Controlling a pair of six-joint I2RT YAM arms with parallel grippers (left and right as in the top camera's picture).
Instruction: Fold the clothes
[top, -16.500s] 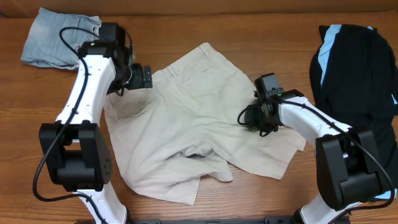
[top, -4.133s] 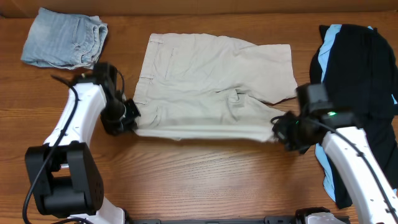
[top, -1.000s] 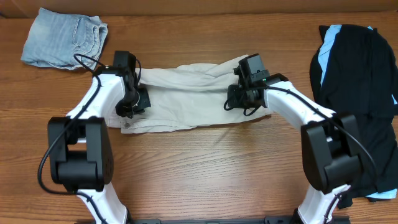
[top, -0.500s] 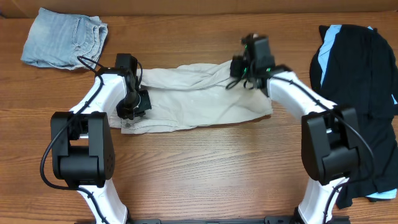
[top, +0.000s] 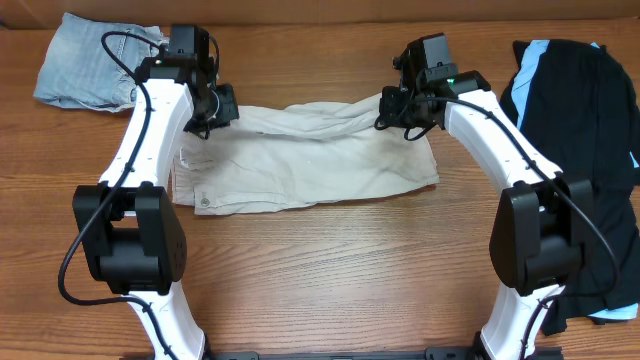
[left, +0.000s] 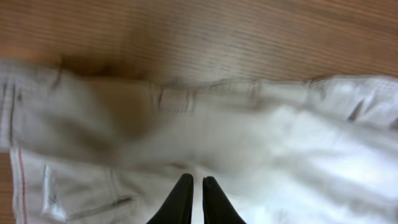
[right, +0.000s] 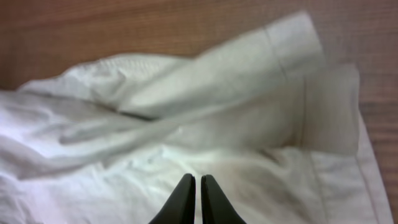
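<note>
Okay so, the stuff around the edges first. A bunched-up pair of faded light-blue denim shorts (top: 85, 62) sits in the far left corner of the table (top: 330, 275). The left arm's wrist is just beside it, and a black cable (top: 115, 50) loops across its right edge in the overhead view. Over on the right side there's a heap of black garments (top: 575, 110) with light-blue panels running along the table edge, and the right arm's lower part blocks a bit of it from above.

The beige shorts (top: 310, 165) lie between those two piles, clear of both, folded into a long band that goes left to right, with a rumpled ridge along the far edge. Both arms arch over from the near side and cover the band's two far corners.

The left gripper (top: 218, 106) is at the far left corner and the right gripper (top: 392, 108) at the far right corner. In the wrist views, the left gripper (left: 196, 179) and the right gripper (right: 196, 177) each have their fingers squeezed together, only a thin slit between. The tips are over the cloth, but I honestly can't tell if they're touching it.

The surface is brown wood grain, bare along the near half. A paler tan strip (top: 330, 10) runs behind the far edge. Can't make out what it is.
</note>
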